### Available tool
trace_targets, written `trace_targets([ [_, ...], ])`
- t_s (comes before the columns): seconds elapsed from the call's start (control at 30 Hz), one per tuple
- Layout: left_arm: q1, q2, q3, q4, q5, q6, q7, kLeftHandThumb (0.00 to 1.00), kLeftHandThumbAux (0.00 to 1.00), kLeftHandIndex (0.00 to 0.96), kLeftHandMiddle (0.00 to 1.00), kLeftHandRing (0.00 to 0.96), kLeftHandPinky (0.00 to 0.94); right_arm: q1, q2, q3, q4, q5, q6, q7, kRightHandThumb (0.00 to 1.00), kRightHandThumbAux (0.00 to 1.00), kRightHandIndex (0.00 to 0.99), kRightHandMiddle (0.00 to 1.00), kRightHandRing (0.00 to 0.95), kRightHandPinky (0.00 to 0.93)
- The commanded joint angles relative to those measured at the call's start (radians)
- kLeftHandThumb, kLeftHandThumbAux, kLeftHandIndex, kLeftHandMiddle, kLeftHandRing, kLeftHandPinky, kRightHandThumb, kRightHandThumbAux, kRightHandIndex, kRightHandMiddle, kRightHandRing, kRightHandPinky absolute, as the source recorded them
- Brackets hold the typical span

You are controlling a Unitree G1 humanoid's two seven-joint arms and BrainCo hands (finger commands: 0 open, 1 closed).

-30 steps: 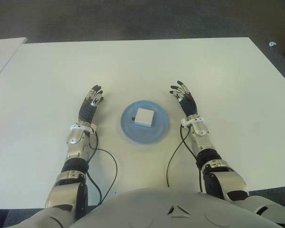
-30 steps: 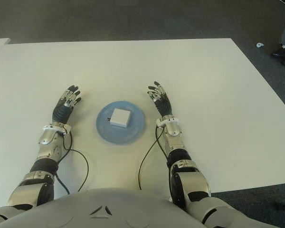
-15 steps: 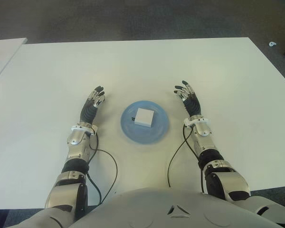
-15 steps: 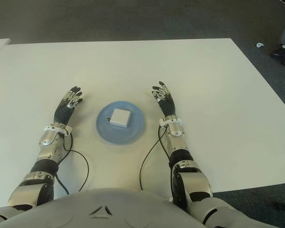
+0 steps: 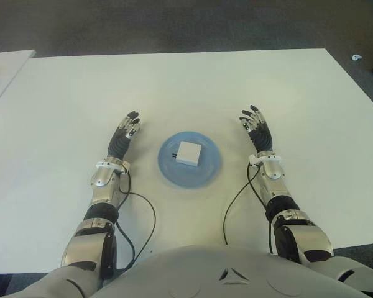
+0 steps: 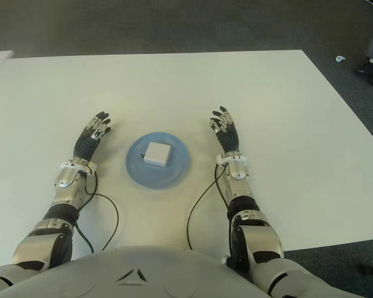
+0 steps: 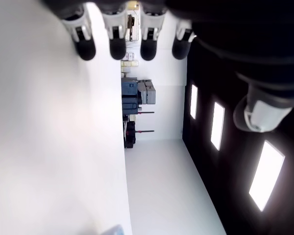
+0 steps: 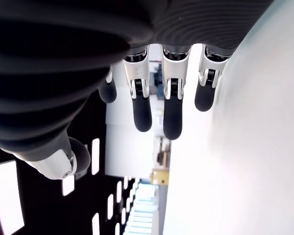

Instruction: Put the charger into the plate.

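One charger [image 5: 189, 153] in one plate [image 5: 171, 166] — two empty hands.
Left hand [image 5: 123, 138] and right hand [image 5: 257, 131] flank the plate on the white table [image 5: 186, 87], fingers extended, holding nothing.

Matt white table [image 5: 186, 87], smooth blue plate [image 5: 168, 167] perhaps plastic, matt white charger [image 5: 189, 153].

- The bench [image 5: 186, 87] runs out of the left eye view at its left and right edges — its near corners are cut off.
- In the left wrist view the plate [image 7: 112, 230] shows only as a blue sliver at the picture's edge.
- A small white thing [image 5: 357, 58] on the floor is too small to tell.
- At the right eye view's edge, a person's foot [image 6: 368, 67] is cut off.
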State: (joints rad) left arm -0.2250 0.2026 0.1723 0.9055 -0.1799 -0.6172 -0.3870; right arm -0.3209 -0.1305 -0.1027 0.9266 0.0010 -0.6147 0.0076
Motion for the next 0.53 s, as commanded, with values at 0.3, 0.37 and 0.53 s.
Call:
trace_targets([
  [0.3, 0.006, -0.025, -0.007, 0.087, 0.011, 0.033, -0.026, 0.000, 0.450, 0.000, 0.000, 0.000, 0.000, 0.060, -0.001, -0.010, 0.123, -0.005, 0.035, -0.009, 0.067, 0.617, 0.000, 0.107, 0.130, 0.111],
  [0.37, 0.002, -0.026, -0.007, 0.094, 0.011, 0.032, -0.031, 0.000, 0.450, 0.000, 0.000, 0.000, 0.000, 0.056, -0.004, -0.006, 0.132, -0.013, 0.033, -0.018, 0.067, 0.620, 0.000, 0.098, 0.120, 0.110],
  [0.53, -0.007, -0.030, -0.004, 0.108, 0.010, 0.034, -0.037, 0.000, 0.450, 0.000, 0.000, 0.000, 0.000, 0.044, -0.010, 0.001, 0.152, -0.024, 0.035, -0.033, 0.065, 0.622, 0.000, 0.082, 0.103, 0.113],
])
